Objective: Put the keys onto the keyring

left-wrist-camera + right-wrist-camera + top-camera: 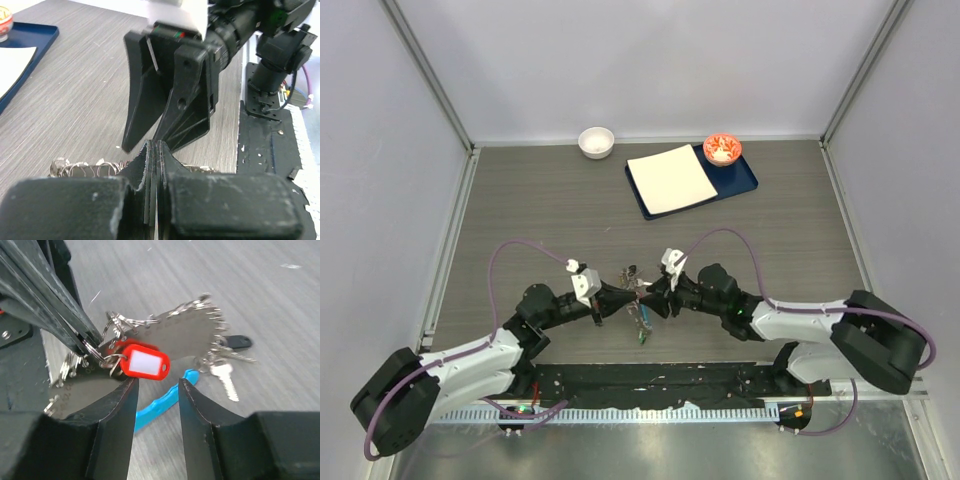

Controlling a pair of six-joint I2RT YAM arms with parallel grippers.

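Observation:
The keyring bunch (634, 280) hangs between my two grippers at the table's middle. In the right wrist view it is a grey metal piece (185, 332) edged with small rings, with a light blue crescent (165, 400) below it. A red tag (145, 362), a silver key (225, 377) and a black-headed key (235, 342) hang from it. My left gripper (623, 297) is shut, its fingertips (82, 340) pinching the keyring's wire beside the red tag. My right gripper (157, 382) is open just below the red tag, holding nothing. It also shows in the left wrist view (165, 135).
A white bowl (596, 141) stands at the back. A blue tray (745, 182) at the back right carries a white sheet (670, 178) and a red bowl (722, 149). A black mat (650, 380) lies along the near edge.

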